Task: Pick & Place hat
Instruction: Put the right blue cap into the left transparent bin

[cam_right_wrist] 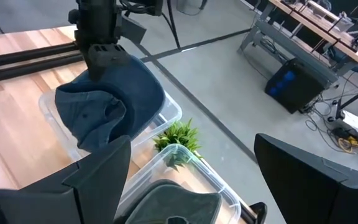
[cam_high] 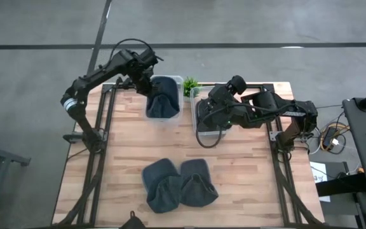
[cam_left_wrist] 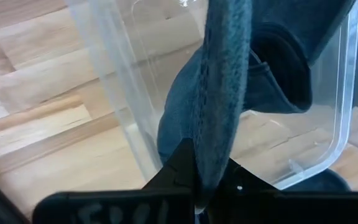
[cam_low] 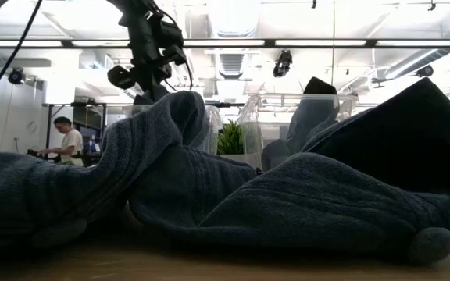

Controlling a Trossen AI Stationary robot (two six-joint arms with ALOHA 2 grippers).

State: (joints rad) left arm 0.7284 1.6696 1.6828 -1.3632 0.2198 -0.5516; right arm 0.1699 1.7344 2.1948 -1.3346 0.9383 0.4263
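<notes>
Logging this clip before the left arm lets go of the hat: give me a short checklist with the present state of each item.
1. Left gripper shut on the hat: ok, the fabric is pinched between its fingers.
2. Hat over the clear bin: ok, it hangs inside the walls.
3. Hat fully down in the bin: not ok, part still drapes from the fingers.
4. Right gripper clear of that bin: ok, it sits over the second bin, beside the small plant.
5. Right fingers open or shut: open.
6. Two more hats waiting on the table: ok, lying touching at the near edge.
</notes>
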